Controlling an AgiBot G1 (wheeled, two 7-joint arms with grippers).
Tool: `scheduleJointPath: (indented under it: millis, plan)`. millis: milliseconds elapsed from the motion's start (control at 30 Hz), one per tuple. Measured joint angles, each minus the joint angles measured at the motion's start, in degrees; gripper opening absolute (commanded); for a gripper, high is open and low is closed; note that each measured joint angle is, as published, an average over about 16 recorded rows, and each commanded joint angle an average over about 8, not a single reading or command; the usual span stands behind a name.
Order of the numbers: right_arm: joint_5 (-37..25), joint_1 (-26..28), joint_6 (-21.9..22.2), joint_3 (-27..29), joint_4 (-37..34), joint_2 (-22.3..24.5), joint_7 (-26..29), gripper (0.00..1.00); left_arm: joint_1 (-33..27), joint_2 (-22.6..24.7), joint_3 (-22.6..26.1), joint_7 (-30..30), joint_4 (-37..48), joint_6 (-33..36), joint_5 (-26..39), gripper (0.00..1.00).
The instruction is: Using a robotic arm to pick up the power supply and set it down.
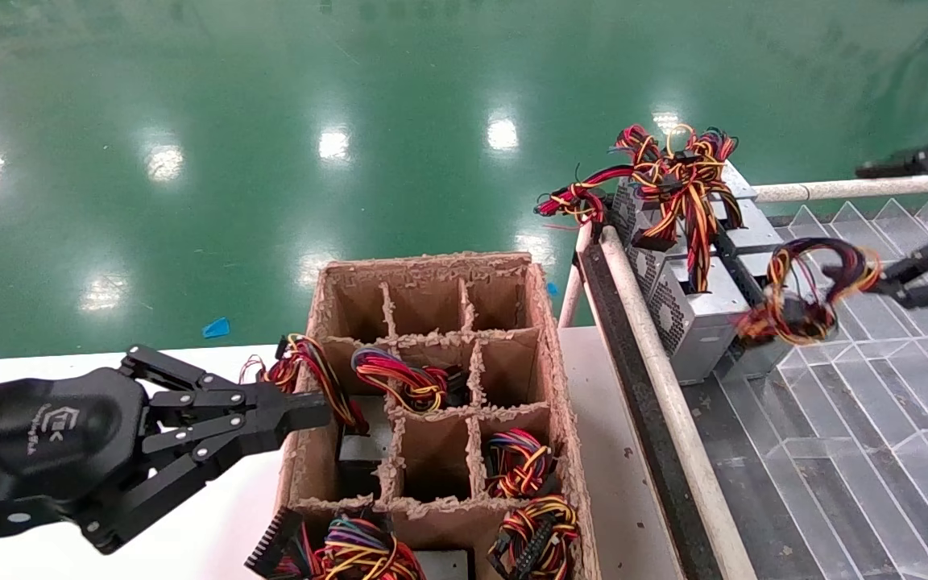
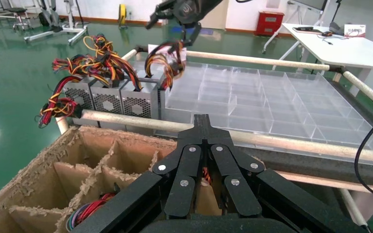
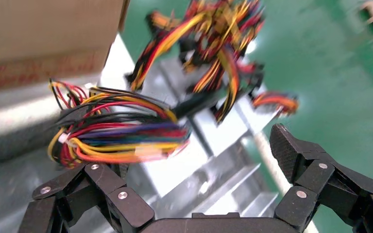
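Power supply: the grey metal box point(image 1: 702, 326) with a honeycomb vent face stands at about 2 o'clock in the head view, the nearest of a row of like units point(image 1: 673, 217) at the far-left corner of the clear tray, just beside the white rail.
Its wires: a loop of red, yellow, orange and black wires point(image 1: 806, 294) rises from the box toward 3 o'clock and looks blurred.
Right gripper: the right gripper point(image 1: 903, 225) hangs at 3 o'clock, at the frame's edge, its black claw fingers spread wide apart.
Relation: the lower finger tip point(image 1: 875, 283) meets the wire loop; the box itself lies just past the fingers toward 9 o'clock and is not between them. In the right wrist view the wire bunch point(image 3: 121, 131) sits over one finger point(image 3: 97, 187) while the other finger point(image 3: 296, 155) stands clear of it.
Clear tray: a tray point(image 1: 875, 451) of clear plastic compartments fills 4 o'clock.
Rail: a white tube point(image 1: 673, 403) runs along the tray's left edge.
Cardboard box: a brown divider box point(image 1: 569, 435) at 6 o'clock holds more supplies and wire bunches in several cells.
Left gripper: the left gripper point(image 1: 315, 411) sits at 8 o'clock over the white worktop point(image 1: 214, 532), fingers pressed together, tip at the cardboard box's left wall.
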Motion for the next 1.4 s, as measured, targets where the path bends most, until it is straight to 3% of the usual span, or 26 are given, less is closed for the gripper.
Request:
scheduleJointPath:
  millis: [300,733,967,1300,1333,1400]
  plan:
    - [-3.48,2.30,-0.41,-2.34,0.46,-0.80,-0.16,1.00,0.00,0.00,0.00,0.00,0.00,0.00,0.00,0.00]
    - [3.94,2.68,-3.81,2.07,2.51,2.23,-3.05,1.00,0.00,0.00,0.00,0.00,0.00,0.00,0.00,0.00]
    - [7.87,-1.65,-3.89,4.63,7.78,3.19,0.03,1.00,0.00,0.00,0.00,0.00,0.00,0.00,0.00,0.00]
    - [14.15,-12.24,-2.86,9.25,18.58,3.55,7.47,1.00,0.00,0.00,0.00,0.00,0.00,0.00,0.00,0.00]
    - [14.80,-13.31,-2.76,9.72,19.69,3.60,8.23,1.00,0.00,0.00,0.00,0.00,0.00,0.00,0.00,0.08]
    - [16.12,-15.48,-2.55,10.66,21.94,3.70,9.77,1.00,0.00,0.00,0.00,0.00,0.00,0.00,0.00,0.33]
